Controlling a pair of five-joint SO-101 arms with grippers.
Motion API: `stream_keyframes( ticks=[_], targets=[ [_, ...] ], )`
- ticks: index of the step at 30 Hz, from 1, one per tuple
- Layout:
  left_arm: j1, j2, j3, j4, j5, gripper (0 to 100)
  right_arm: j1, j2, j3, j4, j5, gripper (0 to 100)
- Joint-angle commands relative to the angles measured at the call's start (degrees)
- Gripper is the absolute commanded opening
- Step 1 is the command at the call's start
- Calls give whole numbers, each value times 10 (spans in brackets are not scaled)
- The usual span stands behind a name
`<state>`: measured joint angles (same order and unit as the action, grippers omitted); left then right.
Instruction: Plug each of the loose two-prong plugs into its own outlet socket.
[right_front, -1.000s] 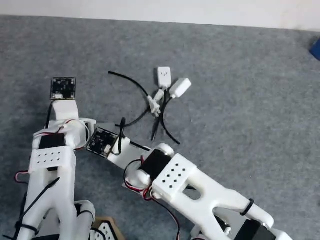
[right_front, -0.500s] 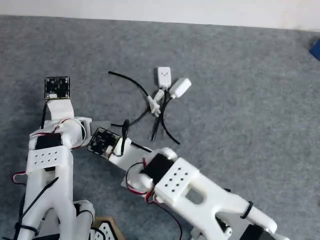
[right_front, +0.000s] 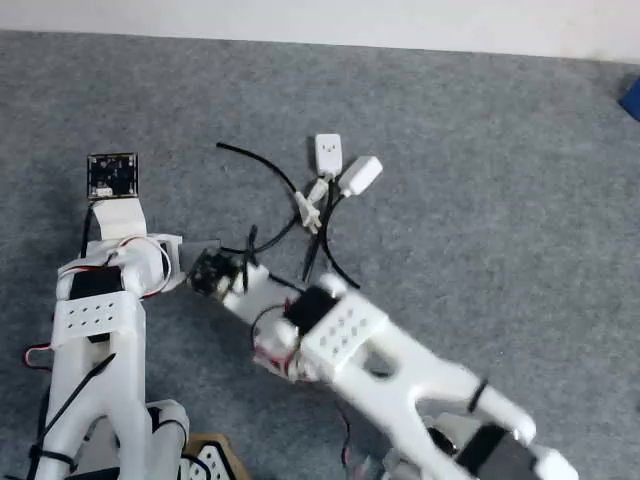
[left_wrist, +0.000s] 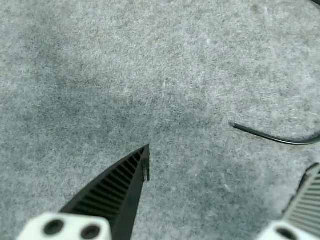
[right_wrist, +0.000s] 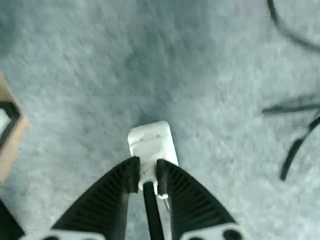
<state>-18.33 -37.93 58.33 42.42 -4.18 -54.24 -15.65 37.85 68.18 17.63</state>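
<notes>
My right gripper (right_wrist: 148, 167) is shut on a white socket block whose black cord runs back between the fingers; the block hangs just over the grey carpet. In the high view the right arm (right_front: 340, 335) reaches in from the near right, its wrist close beside the left arm (right_front: 95, 310). Two white socket blocks (right_front: 328, 152) (right_front: 360, 176) lie at the far centre, with a loose white plug (right_front: 310, 207) and tangled black cords (right_front: 275, 235) just in front of them. My left gripper (left_wrist: 230, 165) stands open over bare carpet, near a black cord end (left_wrist: 265, 136).
Grey carpet (right_front: 500, 200) covers the table, with open room to the right. A brown cardboard piece (right_front: 215, 455) sits at the near edge between the arms, and a brown box corner (right_wrist: 7, 130) lies beside the right gripper. A blue object (right_front: 630, 98) is at the far right edge.
The right arm has moved slightly right and down, its wrist turning. The left arm's wrist has shifted slightly left.
</notes>
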Motion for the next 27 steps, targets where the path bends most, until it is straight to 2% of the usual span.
stream_keyframes(
  ticks=[1,6,16,20,24,27],
  targets=[
    [-6,-2,-23,-11,7,443,27,18,-18,33,7,6],
    [-6,-2,-22,-9,7,443,15,20,-17,-17,7,6],
    [-4,-2,-22,-9,7,443,13,19,87,-106,3,6],
    [-4,-1,-22,-9,7,443,12,13,87,-80,3,6],
    [-4,-1,-22,-9,7,443,13,17,22,5,6,13],
    [-4,-1,-22,-9,7,443,13,13,-7,46,7,84]
  ],
)
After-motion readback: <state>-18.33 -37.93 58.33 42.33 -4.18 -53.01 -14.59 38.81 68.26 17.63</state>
